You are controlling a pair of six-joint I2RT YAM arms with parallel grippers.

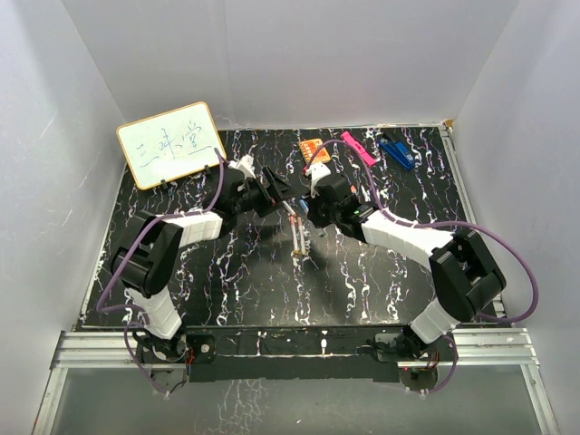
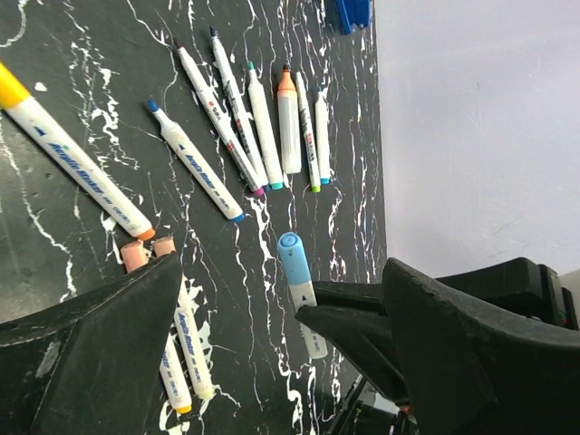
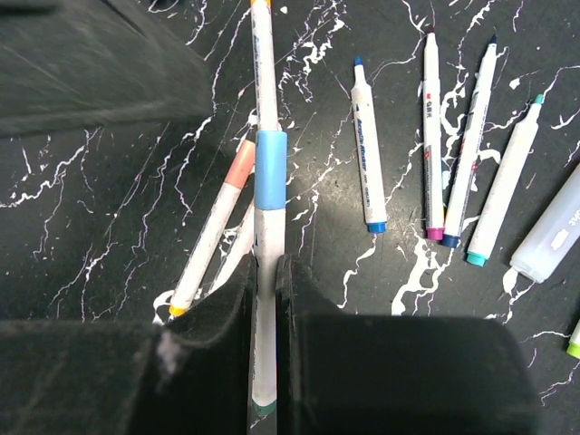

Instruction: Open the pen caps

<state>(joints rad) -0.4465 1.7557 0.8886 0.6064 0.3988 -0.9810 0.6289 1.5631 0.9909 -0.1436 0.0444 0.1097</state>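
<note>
My right gripper [image 3: 265,263] is shut on the white barrel of a pen [image 3: 263,362] whose light blue pen cap [image 3: 270,170] sticks out beyond the fingertips. In the left wrist view the same blue cap [image 2: 292,258] points up between the wide-apart jaws of my left gripper [image 2: 299,362], which is open and touches nothing. In the top view the left gripper [image 1: 279,195] and right gripper [image 1: 306,216] meet at the table's middle. Two pens with peach caps [image 2: 163,249] lie under the left finger. Several uncapped pens [image 2: 263,127] lie in a row on the table.
A long pen with a yellow end [image 2: 72,163] lies at the left. At the back of the black marbled table stand a whiteboard [image 1: 170,143], an orange card [image 1: 313,149], a pink clip [image 1: 358,148] and a blue clip [image 1: 397,151]. White walls enclose the table.
</note>
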